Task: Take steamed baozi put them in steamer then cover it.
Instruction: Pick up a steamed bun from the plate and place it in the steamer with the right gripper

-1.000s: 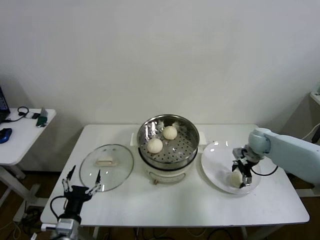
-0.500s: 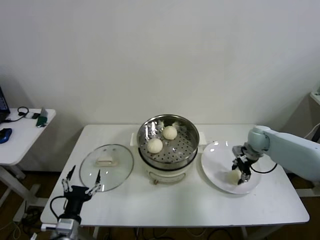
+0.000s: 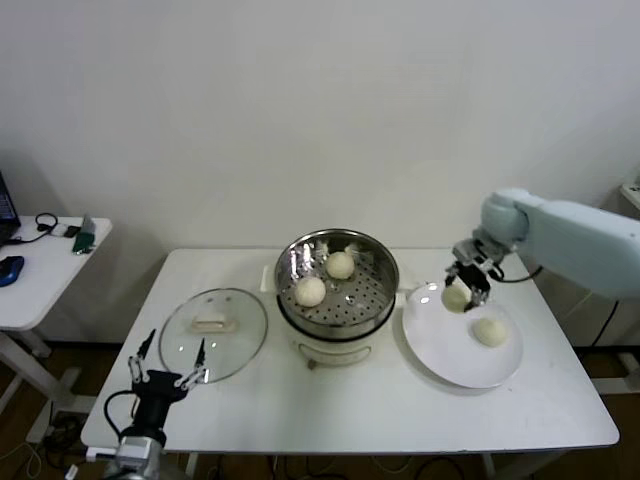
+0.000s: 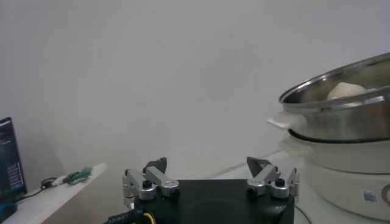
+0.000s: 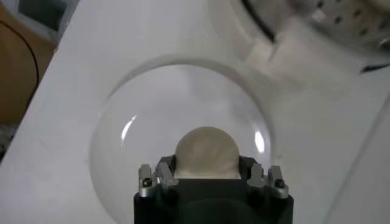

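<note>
My right gripper [image 3: 460, 290] is shut on a cream-white baozi [image 3: 455, 298] and holds it in the air above the left part of the white plate [image 3: 440, 345]; the wrist view shows the bun [image 5: 206, 151] between the jaws. One baozi [image 3: 489, 331] lies on the plate. Two baozi [image 3: 310, 291] [image 3: 340, 265] sit in the shiny steamer [image 3: 337, 255], which also shows in the left wrist view [image 4: 341, 115]. The glass cover [image 3: 213, 333] lies flat on the table, left of the steamer. My left gripper [image 3: 166, 366] is open and empty at the table's front left.
The white plate [image 5: 122, 158] lies right of the steamer. A side table [image 3: 40, 270] with small items stands at the far left. The steamer's white handle tab [image 5: 274, 52] sticks out toward the plate.
My right gripper has closed on one baozi and lifted it up and leftward off the plate. The other bun on the plate is now uncovered. The left arm has barely moved.
</note>
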Robot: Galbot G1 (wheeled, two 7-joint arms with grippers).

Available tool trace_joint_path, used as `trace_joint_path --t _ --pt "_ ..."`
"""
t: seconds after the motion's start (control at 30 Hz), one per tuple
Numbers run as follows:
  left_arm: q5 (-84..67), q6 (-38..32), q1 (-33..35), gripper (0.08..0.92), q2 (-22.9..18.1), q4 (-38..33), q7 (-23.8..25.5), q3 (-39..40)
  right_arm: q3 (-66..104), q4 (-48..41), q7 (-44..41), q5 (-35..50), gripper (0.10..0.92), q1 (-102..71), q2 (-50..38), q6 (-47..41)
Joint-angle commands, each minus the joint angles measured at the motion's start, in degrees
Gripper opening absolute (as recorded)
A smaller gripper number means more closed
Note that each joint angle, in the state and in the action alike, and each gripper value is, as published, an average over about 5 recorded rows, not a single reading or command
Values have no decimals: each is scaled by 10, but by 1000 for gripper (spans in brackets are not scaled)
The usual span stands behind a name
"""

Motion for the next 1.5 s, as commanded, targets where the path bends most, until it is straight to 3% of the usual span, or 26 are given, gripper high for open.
trace_joint_path --t 0.03,0.37,0.67,0.93,1.5 --pt "3 2 0 823 1 -1 1 2 -58 24 -10 0 662 154 72 122" --pt "0 3 1 823 0 4 0 4 -42 40 -11 1 669 147 199 170" --pt "-1 6 1 823 3 1 -1 1 -12 16 -9 -68 662 43 281 201" --pt "-5 17 -6 823 7 -7 -1 1 -6 11 -7 -145 668 -12 296 227" --pt "-34 19 -5 823 10 1 2 -5 -28 26 -10 -150 673 -26 288 229"
